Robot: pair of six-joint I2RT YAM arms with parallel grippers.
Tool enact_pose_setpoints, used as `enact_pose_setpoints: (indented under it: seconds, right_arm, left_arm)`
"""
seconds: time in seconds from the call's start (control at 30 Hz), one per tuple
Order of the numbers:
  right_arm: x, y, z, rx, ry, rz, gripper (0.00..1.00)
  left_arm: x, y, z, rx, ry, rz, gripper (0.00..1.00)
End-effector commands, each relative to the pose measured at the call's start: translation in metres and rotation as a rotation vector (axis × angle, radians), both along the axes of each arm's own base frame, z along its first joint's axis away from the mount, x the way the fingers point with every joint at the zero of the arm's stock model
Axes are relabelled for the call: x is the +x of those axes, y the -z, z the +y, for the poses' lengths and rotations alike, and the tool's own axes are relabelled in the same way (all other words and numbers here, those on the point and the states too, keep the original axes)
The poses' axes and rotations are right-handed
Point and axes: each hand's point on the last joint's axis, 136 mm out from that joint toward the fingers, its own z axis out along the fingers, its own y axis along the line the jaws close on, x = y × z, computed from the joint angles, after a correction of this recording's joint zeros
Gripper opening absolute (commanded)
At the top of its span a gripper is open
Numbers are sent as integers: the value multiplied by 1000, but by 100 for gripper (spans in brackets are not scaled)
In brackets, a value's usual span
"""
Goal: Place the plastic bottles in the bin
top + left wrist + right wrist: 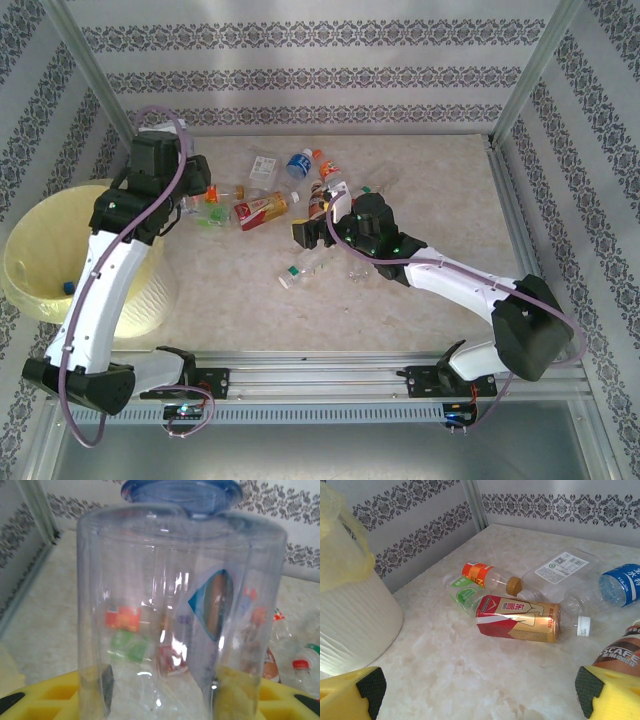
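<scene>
My left gripper (160, 692) is shut on a clear bottle with a blue cap (180, 605), held upright between its yellow fingers; from above this gripper (186, 204) sits just right of the bin (45, 250). The bin is a pale-yellow bucket with a yellow bag liner (355, 615). My right gripper (482, 690) is open and held well above bare table, with nothing between its fingers. Ahead of it lie a red-and-gold labelled bottle (520, 620), a green-labelled one (465, 595) and an orange-labelled one (485, 575). In the top view the right gripper (303, 233) is beside that cluster (262, 210).
A flat clear bottle (560, 570), a blue-labelled bottle (625, 585) and a brown coffee bottle (622, 652) lie to the right. A clear bottle (305, 268) lies near the right arm. A small blue cap (68, 287) shows inside the bin. Metal frame posts and patterned walls border the table.
</scene>
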Motion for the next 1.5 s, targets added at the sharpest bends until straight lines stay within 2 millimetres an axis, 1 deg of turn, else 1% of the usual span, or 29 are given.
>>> enact_pose_setpoints:
  seconds: [0.0,0.17,0.27,0.37,0.43,0.5,0.57,0.63,0.73,0.87,0.97,1.07,1.17,1.23,1.3,1.37,1.47]
  right_arm:
    - [-3,-11,7,9,-29,-30,98]
    - [-9,-1,-3,-21,-11,-14,98]
    - [-12,4,-10,-46,4,-14,98]
    - [-14,7,-15,-70,15,-21,98]
    - [-14,7,-19,-78,25,-27,98]
    - [-13,8,-22,-83,36,-30,98]
    - [-14,8,-23,-87,42,-34,98]
    - [-14,9,-24,-90,43,-35,98]
    - [-14,11,-23,-98,38,-35,98]
    - [-13,12,-20,-107,22,-27,98]
    - [-13,12,-19,-107,19,-24,98]
    - [-13,12,-18,-106,19,-22,98]
    - [-12,14,-17,-105,18,-15,98]
    - [-12,14,-16,-101,14,-12,98]
    - [-13,14,-15,-98,9,-8,98]
    - [-13,14,-14,-98,3,-6,98]
    - [-14,18,-12,-104,-15,-6,98]
  left_arm:
    - [-22,-20,41,156,-128,13,51]
    - [-43,-27,92,242,-303,54,51]
    - [-53,-29,114,225,-357,42,51]
    - [-64,-28,136,211,-418,55,51]
    - [-73,-21,152,209,-473,90,51]
    - [-88,-11,171,190,-545,128,51]
    - [-99,0,184,156,-591,152,51]
    - [-108,11,192,129,-625,175,51]
    - [-113,29,195,97,-641,195,52]
    - [-114,63,196,22,-647,262,51]
    - [-111,79,191,-37,-625,278,52]
    - [-104,86,183,-89,-583,271,53]
    - [-97,89,179,-121,-559,261,56]
    - [-93,93,176,-145,-543,261,59]
    - [-90,96,173,-166,-531,261,64]
    - [-88,98,172,-175,-524,263,67]
    - [-87,95,170,-184,-513,252,69]
